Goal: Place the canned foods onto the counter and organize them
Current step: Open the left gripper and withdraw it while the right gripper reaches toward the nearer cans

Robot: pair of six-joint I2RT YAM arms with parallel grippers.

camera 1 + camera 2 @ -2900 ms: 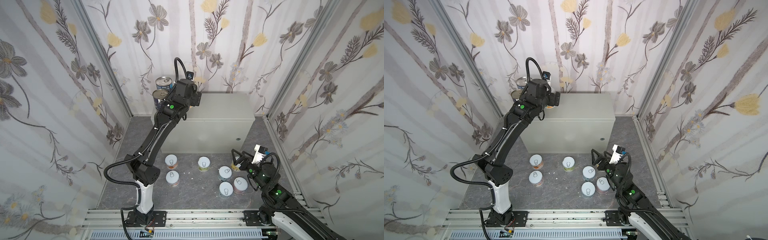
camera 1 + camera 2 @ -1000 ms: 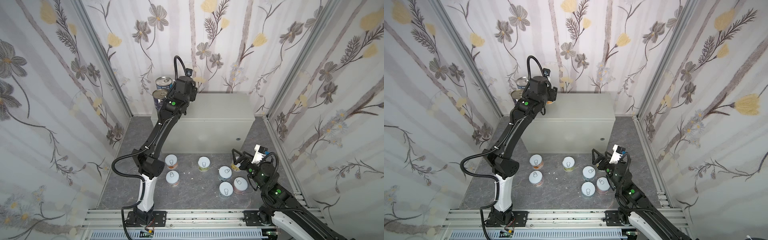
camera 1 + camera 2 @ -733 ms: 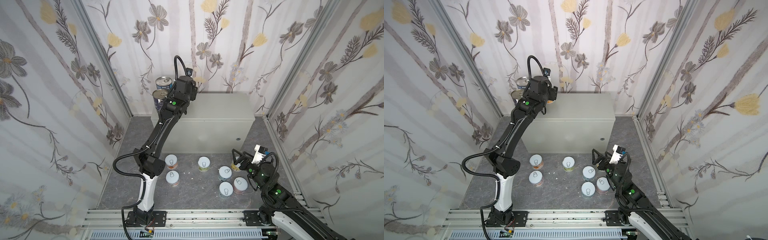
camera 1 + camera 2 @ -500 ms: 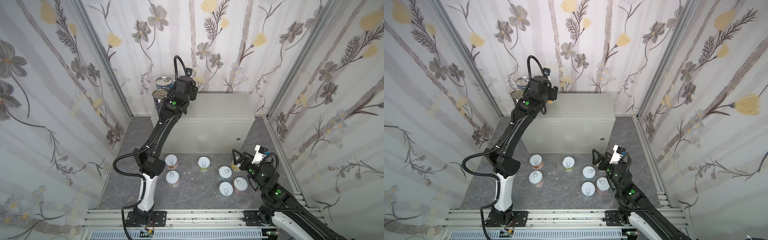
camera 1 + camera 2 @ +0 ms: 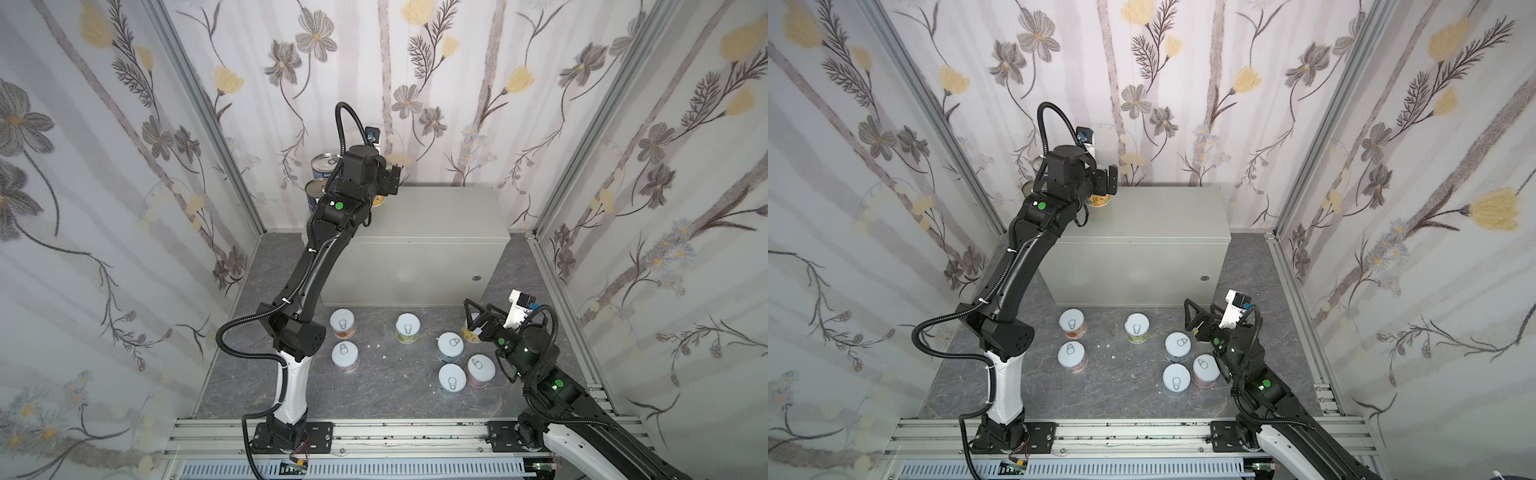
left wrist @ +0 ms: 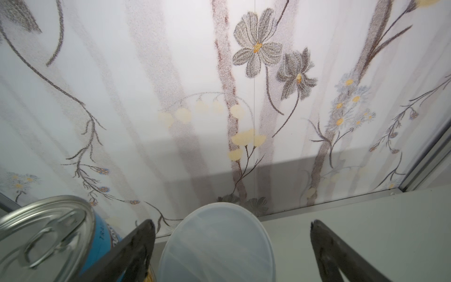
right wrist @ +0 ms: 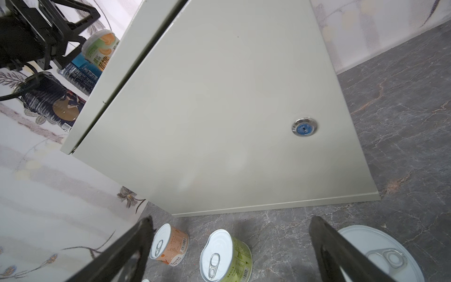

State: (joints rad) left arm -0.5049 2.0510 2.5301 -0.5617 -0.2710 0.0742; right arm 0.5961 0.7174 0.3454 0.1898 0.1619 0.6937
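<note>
The left gripper (image 6: 231,223) had sprung wide, freeing a short can (image 7: 101,48) — seven floor cans (image 5: 408,328) remained at lower centre beside the gaping, empty right gripper (image 7: 230,219), three stood on the counter's (image 5: 436,216) upper-left corner.

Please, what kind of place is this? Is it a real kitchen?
Probably a staged robot test booth, not a real kitchen: flowered wall panels close it in, two arms stand on a rail, and a grey metal cabinet serves as counter.
</note>
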